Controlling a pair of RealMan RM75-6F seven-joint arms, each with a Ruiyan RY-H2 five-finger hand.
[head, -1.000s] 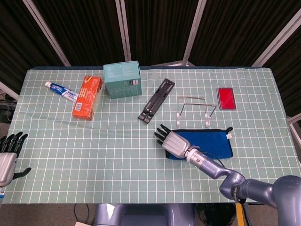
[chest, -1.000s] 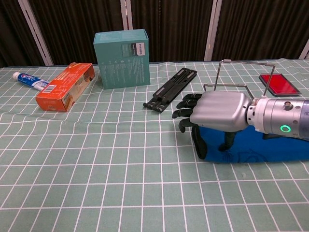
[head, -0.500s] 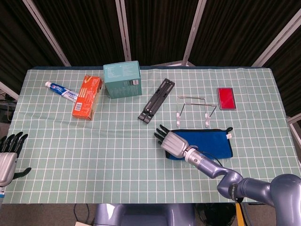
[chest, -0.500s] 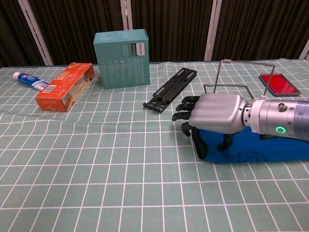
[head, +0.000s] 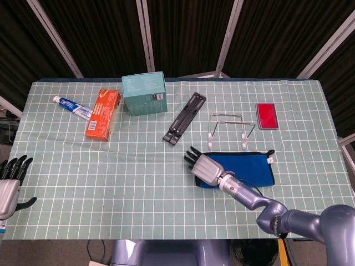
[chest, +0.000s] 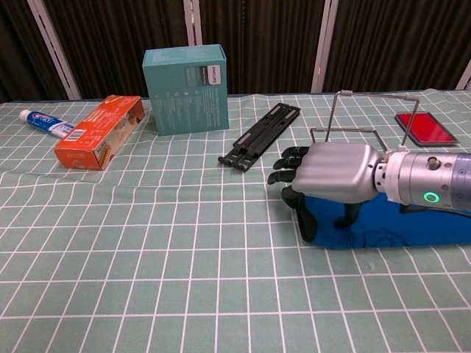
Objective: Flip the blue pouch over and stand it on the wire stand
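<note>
The blue pouch (head: 250, 166) lies flat on the checked cloth at the front right, its zipper edge toward the wire stand (head: 230, 128). The stand is empty and sits just behind the pouch. My right hand (head: 204, 167) is over the pouch's left end, palm down, with its fingers stretched out past the pouch's edge. In the chest view the right hand (chest: 335, 173) has its thumb pointing down against the left end of the pouch (chest: 416, 224), and nothing is gripped. My left hand (head: 10, 183) is off the table's front left corner, fingers apart and empty.
A red case (head: 267, 116) lies right of the wire stand. A black folded stand (head: 184, 118) lies to the left of the wire stand. Further left are a teal box (head: 145, 92), an orange box (head: 103, 114) and a toothpaste tube (head: 72, 106).
My right hand has crept slightly to the right over the pouch's left end. The pouch and the left hand have not moved.
</note>
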